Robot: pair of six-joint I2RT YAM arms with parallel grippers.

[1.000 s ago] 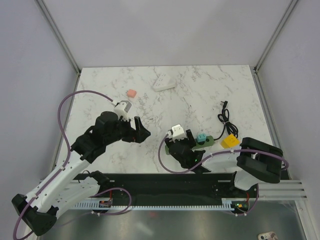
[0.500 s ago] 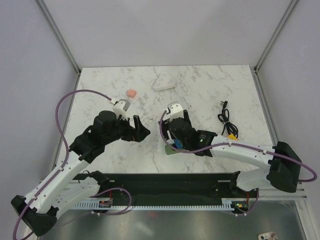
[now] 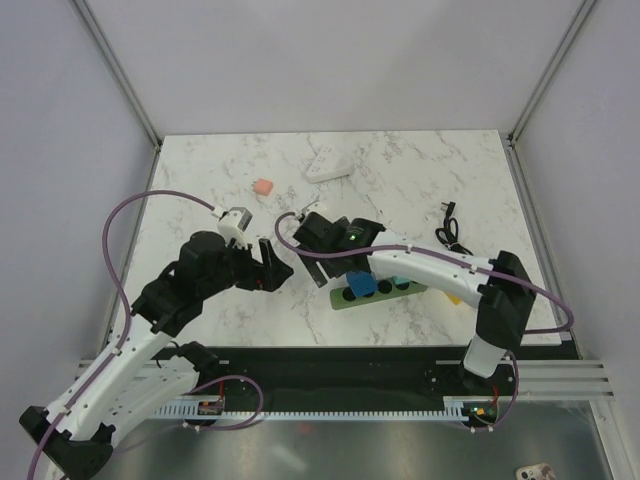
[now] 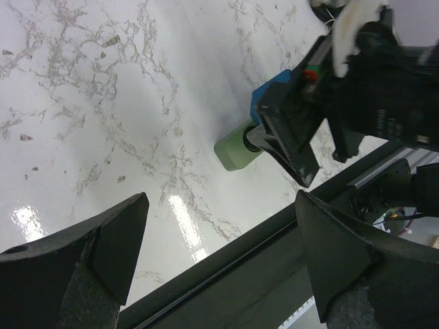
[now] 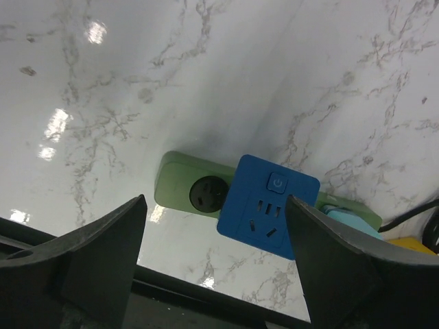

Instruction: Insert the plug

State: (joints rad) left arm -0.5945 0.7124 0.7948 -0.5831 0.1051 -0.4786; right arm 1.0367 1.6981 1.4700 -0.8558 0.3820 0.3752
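Observation:
The bright-blue plug (image 5: 269,205) (image 3: 362,285) sits on top of the green power strip (image 5: 180,184) (image 3: 392,293), slightly skewed, beside an empty round socket (image 5: 208,195). My right gripper (image 5: 214,200) (image 3: 338,260) hovers above it, open, with the plug showing free between its fingers. My left gripper (image 4: 221,199) (image 3: 274,267) is open and empty over bare marble, left of the strip. In the left wrist view the plug (image 4: 269,97) and the strip's end (image 4: 237,147) show past the right gripper's black body.
A teal plug (image 5: 351,221) and a yellow block (image 5: 411,247) sit further along the strip. A black cable (image 3: 450,234) lies at the right. A pink block (image 3: 263,187) and a white object (image 3: 327,168) lie at the back. The black front rail (image 4: 226,260) is near.
My right arm swung left, its jaws widened, and it drew back off the blue plug, which now stands on the strip. The left arm shifted slightly.

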